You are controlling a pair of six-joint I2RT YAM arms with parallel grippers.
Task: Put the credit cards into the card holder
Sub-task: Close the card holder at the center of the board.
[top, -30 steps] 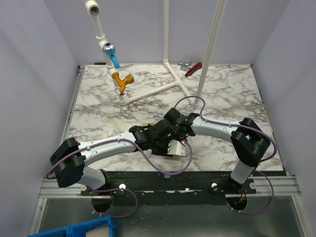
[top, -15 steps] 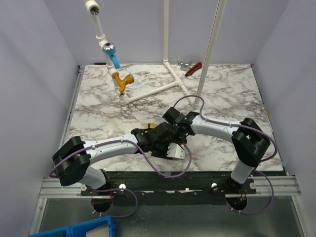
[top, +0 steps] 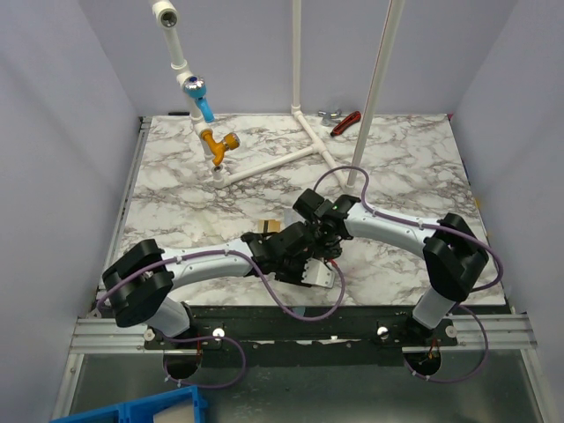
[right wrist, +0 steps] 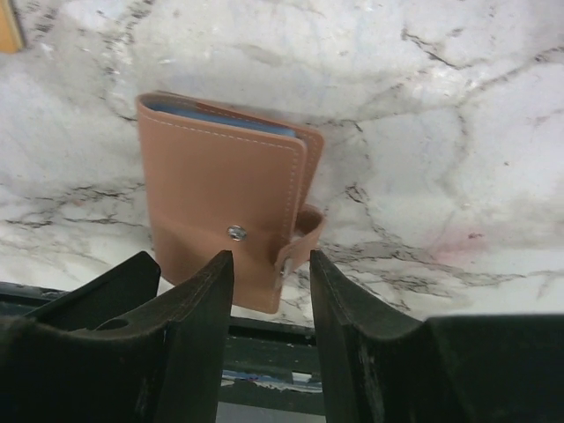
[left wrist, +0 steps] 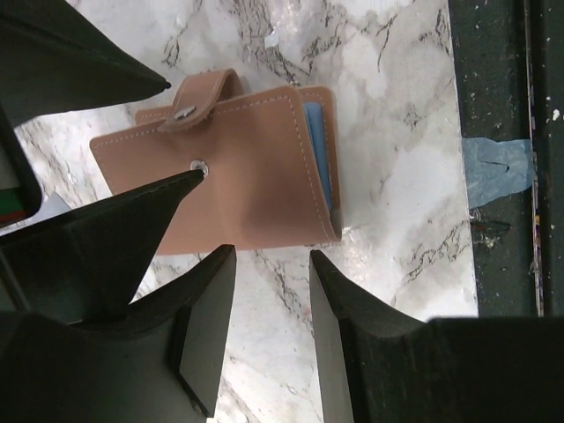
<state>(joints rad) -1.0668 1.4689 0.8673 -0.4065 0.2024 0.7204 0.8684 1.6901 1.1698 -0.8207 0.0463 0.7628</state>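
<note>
Not near done: card holder (left wrist: 238, 172) is found folded on the surface (left wrist: 379, 132) near its 6 o'clock edge, blue card (left wrist: 319, 154) tucked inside. Left claw (left wrist: 271, 264) and right claw (right wrist: 270, 264) are seen parted, empty. Other cards are seen outside the holder.

The card holder (left wrist: 238, 176) was tan-brown, edged with pale stitching, its snap (left wrist: 201, 164) silvery; the card (left wrist: 319, 154) tucked inside showed a light blue edge; the tabletop (top: 414, 167) was white marble-patterned, veined in grey with faint brown; its near border (left wrist: 502, 70) was black, with a pale blue piece of tape (left wrist: 493, 163) on it; the left gripper (left wrist: 271, 257) and the right gripper (right wrist: 270, 260) were matt black; the left arm (top: 203, 258) and the right arm (top: 392, 231) had white shells and black joints; their cables (top: 300, 307) were purple; the pipe frame (top: 295, 53) was white, carrying a blue fitting (top: 204, 109) and an orange fitting (top: 216, 141); a tool (top: 345, 122) at the far edge had red handles; the bin (top: 132, 411) was bright blue; the walls (top: 62, 132) were pale lavender.
</note>
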